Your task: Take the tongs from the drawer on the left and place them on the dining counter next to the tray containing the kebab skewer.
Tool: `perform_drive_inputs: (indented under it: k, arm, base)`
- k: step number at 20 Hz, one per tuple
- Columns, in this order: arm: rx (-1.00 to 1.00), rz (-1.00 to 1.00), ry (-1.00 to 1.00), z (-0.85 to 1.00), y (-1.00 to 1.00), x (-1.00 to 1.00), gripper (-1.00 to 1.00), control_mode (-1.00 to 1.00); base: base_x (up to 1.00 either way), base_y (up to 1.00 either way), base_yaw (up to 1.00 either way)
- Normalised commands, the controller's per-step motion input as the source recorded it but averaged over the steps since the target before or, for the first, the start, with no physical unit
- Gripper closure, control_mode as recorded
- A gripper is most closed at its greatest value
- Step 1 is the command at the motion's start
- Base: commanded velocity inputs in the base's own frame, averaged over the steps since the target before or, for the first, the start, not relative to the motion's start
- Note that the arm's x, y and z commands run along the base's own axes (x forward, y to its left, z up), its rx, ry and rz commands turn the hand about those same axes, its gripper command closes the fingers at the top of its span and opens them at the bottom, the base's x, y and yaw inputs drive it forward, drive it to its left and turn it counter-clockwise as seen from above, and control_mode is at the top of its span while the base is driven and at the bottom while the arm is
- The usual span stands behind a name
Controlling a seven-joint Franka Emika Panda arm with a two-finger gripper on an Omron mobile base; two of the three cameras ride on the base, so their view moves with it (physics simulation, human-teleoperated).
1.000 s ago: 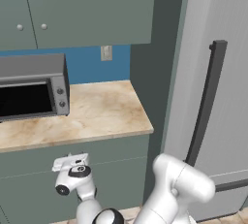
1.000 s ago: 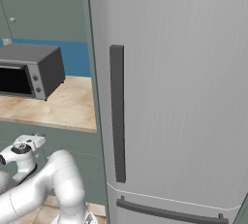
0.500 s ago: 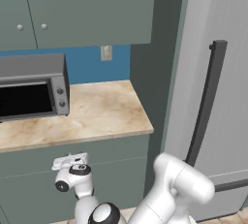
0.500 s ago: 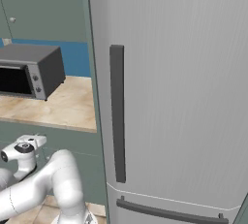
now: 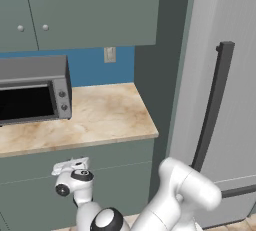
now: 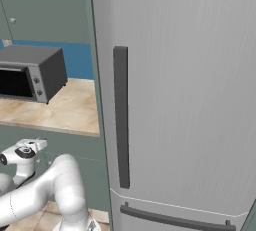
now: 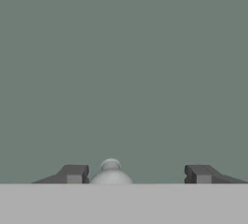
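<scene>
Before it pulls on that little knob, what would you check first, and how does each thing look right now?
1. Knob lies between the hand's two fingertips: ok, though it sits close to the left one in the hand view.
2. Fingertips closed on the knob: not ok, a gap shows on the right side.
3. Hand faces the drawer front squarely: ok, the flat grey-green panel looks even.
4. Drawer shut: ok, its front looks flush with the cabinet.
5. Tongs inside: cannot tell, the inside is hidden.
6. Arm clear of the beige counter edge and toaster oven: ok, it sits below them.
</scene>
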Motion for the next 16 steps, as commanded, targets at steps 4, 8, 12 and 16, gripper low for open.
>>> perform_drive_inputs:
  k: [4, 8, 12, 16]
  arm:
    - [0.00, 0.00, 0.00, -0.04, 0.00, 0.00, -1.00, -1.00]
    - [0.00, 0.00, 0.00, 0.00, 0.00, 0.05, 1.00, -1.00]
    - [0.00, 0.00, 0.00, 0.00, 0.00, 0.00, 1.00, -1.00]
    - [0.00, 0.00, 0.00, 0.00, 0.00, 0.00, 1.00, -1.00]
  base:
    - [0.00, 0.00, 0.00]
    - [0.00, 0.00, 0.00]
    - [0.00, 0.00, 0.00]
    - [0.00, 0.00, 0.00]
